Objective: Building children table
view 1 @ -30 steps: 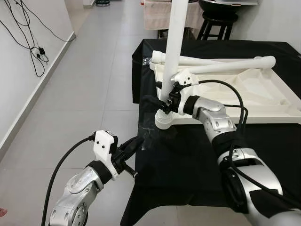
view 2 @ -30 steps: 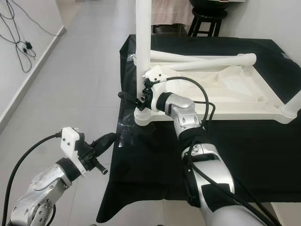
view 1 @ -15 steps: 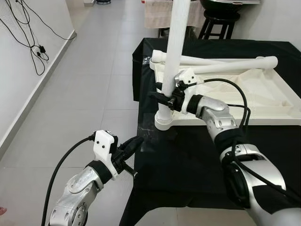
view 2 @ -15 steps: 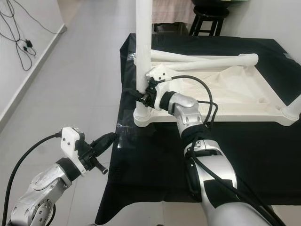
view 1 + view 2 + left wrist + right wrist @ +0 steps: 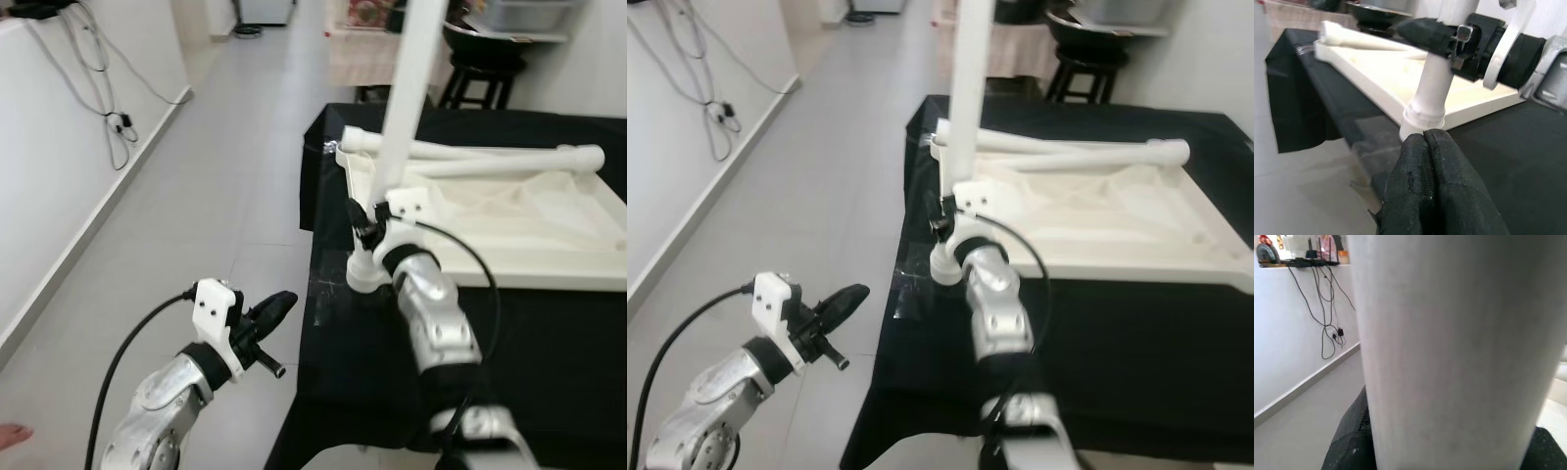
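Observation:
The white children's table top (image 5: 509,225) lies upside down on a black cloth (image 5: 549,343). One white leg (image 5: 407,108) stands upright in its near left corner socket (image 5: 364,272). My right gripper (image 5: 364,227) is shut on this leg just above the socket; in the right wrist view the leg (image 5: 1459,352) sits between the black fingers (image 5: 1352,445). My left gripper (image 5: 274,308) is shut on nothing, hovering off the cloth's left edge over the floor. Its pressed fingertips (image 5: 1425,142) point at the socket.
Two loose white legs (image 5: 490,162) lie across the far side of the upturned top. A black stool (image 5: 470,69) stands behind the table. Grey tiled floor (image 5: 216,196) stretches to the left, with cables (image 5: 108,98) hanging on the left wall.
The camera has shifted, so the whole scene sits differently. My right gripper has turned about the upright leg. The left gripper holds the same place.

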Robot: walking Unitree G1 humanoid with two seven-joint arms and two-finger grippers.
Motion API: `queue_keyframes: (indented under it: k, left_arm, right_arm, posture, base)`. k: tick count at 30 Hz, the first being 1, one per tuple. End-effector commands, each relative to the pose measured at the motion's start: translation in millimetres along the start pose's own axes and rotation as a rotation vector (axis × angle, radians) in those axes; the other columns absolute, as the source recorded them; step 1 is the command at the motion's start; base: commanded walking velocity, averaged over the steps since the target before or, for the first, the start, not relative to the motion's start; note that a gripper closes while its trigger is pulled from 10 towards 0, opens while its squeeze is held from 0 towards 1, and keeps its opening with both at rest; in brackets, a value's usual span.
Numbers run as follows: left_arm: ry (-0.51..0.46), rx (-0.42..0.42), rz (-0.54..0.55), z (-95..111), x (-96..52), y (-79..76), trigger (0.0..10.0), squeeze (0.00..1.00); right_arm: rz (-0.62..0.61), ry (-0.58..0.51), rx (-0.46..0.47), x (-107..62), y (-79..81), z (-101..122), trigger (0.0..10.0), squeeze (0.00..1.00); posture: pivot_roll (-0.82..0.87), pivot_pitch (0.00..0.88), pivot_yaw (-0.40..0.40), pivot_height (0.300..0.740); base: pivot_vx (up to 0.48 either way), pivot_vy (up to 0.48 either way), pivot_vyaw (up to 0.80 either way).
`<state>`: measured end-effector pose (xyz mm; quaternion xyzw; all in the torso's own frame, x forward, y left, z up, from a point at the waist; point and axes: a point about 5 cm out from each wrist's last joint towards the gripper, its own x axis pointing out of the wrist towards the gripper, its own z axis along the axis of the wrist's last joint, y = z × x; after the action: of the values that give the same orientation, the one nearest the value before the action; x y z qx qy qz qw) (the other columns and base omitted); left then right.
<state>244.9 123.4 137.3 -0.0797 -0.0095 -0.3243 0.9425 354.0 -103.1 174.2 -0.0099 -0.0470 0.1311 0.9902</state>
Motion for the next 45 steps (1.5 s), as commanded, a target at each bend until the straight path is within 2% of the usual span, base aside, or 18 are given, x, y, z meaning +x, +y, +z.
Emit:
queue_keyframes:
  k: [1, 5, 6, 7, 9, 10, 12, 17, 18, 20, 22, 24, 27, 30, 31, 33, 34, 45]
  left_arm:
    - [0.026, -0.019, -0.006, -6, 0.4, 0.4, 10.0, 0.00]
    - [0.023, -0.019, -0.005, -5, 1.3, 0.0, 10.0, 0.00]
    - [0.019, -0.019, 0.006, -5, 1.2, 0.2, 10.0, 0.00]
    - [0.016, -0.019, 0.013, -5, 1.2, 0.2, 10.0, 0.00]
    - [0.015, -0.019, 0.017, -5, 1.2, 0.1, 10.0, 0.00]
    - [0.015, -0.021, 0.016, -5, 1.3, -0.1, 10.0, 0.00]
    - [0.016, -0.023, 0.010, -5, 1.6, -0.6, 10.0, 0.00]
    - [0.018, -0.029, 0.000, -6, 2.7, -2.0, 10.0, 0.00]
    - [0.018, -0.029, 0.001, -6, 2.8, -2.0, 10.0, 0.00]
    - [0.017, -0.028, 0.001, -6, 2.9, -2.0, 10.0, 0.00]
    - [0.017, -0.027, 0.003, -7, 3.3, -2.0, 10.0, 0.00]
    - [0.017, -0.027, 0.003, -7, 3.3, -2.0, 10.0, 0.00]
    - [0.019, -0.025, 0.004, -7, 3.3, -2.5, 10.0, 0.00]
    - [0.020, -0.025, 0.005, -7, 3.1, -2.8, 10.0, 0.00]
    - [0.021, -0.024, 0.005, -8, 2.9, -3.2, 10.0, 0.00]
    - [0.022, -0.023, 0.006, -8, 2.8, -3.6, 10.0, 0.00]
    - [0.022, -0.022, 0.006, -8, 2.5, -4.0, 10.0, 0.00]
    - [0.026, -0.026, 0.003, -9, 1.3, -5.1, 10.0, 0.00]
  right_arm:
    - [-0.001, 0.117, 0.008, -1.4, 2.9, -24, 0.0, 0.00]
    - [-0.003, 0.122, 0.000, 2.8, 8.3, -23, 0.0, 0.00]
    - [0.002, 0.132, -0.005, 3.3, 11.8, -23, 3.8, 0.00]
    - [0.007, 0.148, 0.001, 2.7, 15.3, -23, 10.0, 0.00]
    - [0.028, 0.150, 0.021, 2.9, 18.3, -20, 10.0, 0.06]
    - [0.047, 0.143, 0.021, 2.7, 19.2, -15, 10.0, 0.94]
    - [0.084, 0.122, 0.031, 5.3, 17.5, -7, 10.0, 1.00]
    - [0.298, 0.017, 0.022, 19.9, 5.6, 21, 10.0, 1.00]
    - [0.377, -0.006, 0.008, 23.5, 1.8, 28, 10.0, 0.00]
    - [0.430, -0.020, -0.002, 25.6, -1.0, 33, 10.0, 0.00]
    - [0.582, -0.017, -0.051, 28.2, -3.4, 37, 10.0, 0.00]
    - [0.582, -0.017, -0.051, 28.2, -3.4, 37, 10.0, 0.00]
    - [0.721, 0.026, -0.107, 30.5, -2.0, 37, 10.0, 0.00]
    - [0.749, 0.040, -0.098, 31.4, -0.7, 36, 10.0, 0.00]
    - [0.774, 0.063, -0.082, 32.2, 0.1, 34, 1.7, 0.00]
    - [0.794, 0.077, -0.069, 32.7, 0.2, 32, 1.7, 0.00]
    - [0.797, 0.090, -0.055, 33.1, -1.0, 30, 0.0, 0.00]
    - [0.767, 0.094, -0.044, 28.1, -20.8, 20, 0.0, 0.00]
  posture:
    - [0.02, 0.096, -0.043, 0.740]
    - [0.02, 0.096, -0.044, 0.740]
    - [0.02, 0.096, -0.045, 0.740]
    - [0.02, 0.096, -0.045, 0.740]
    - [0.02, 0.096, -0.045, 0.740]
    - [0.02, 0.097, -0.046, 0.740]
    - [0.02, 0.096, -0.045, 0.740]
    - [0.02, 0.094, -0.049, 0.740]
    - [0.02, 0.094, -0.049, 0.740]
    - [0.02, 0.094, -0.049, 0.740]
    - [0.03, 0.087, -0.053, 0.740]
    - [0.03, 0.087, -0.053, 0.740]
    - [0.04, 0.084, -0.055, 0.740]
    - [0.04, 0.083, -0.056, 0.740]
    - [0.05, 0.082, -0.058, 0.740]
    - [0.05, 0.082, -0.059, 0.740]
    - [0.05, 0.082, -0.060, 0.740]
    - [0.04, 0.083, -0.057, 0.740]
  base:
    - [0.000, 0.000, 0.00]
    - [0.000, 0.000, 0.00]
    - [0.000, 0.000, 0.00]
    - [0.000, 0.000, 0.00]
    - [0.000, 0.000, 0.00]
    - [0.000, 0.000, 0.00]
    - [0.000, 0.000, 0.00]
    - [0.000, 0.000, 0.00]
    - [0.000, 0.000, 0.00]
    - [0.000, 0.000, 0.00]
    - [0.000, 0.000, 0.00]
    - [0.000, 0.000, 0.00]
    - [0.000, 0.000, 0.00]
    - [0.000, 0.000, 0.00]
    - [0.000, 0.000, 0.00]
    - [0.000, 0.000, 0.00]
    - [0.000, 0.000, 0.00]
    - [0.000, 0.000, 0.00]
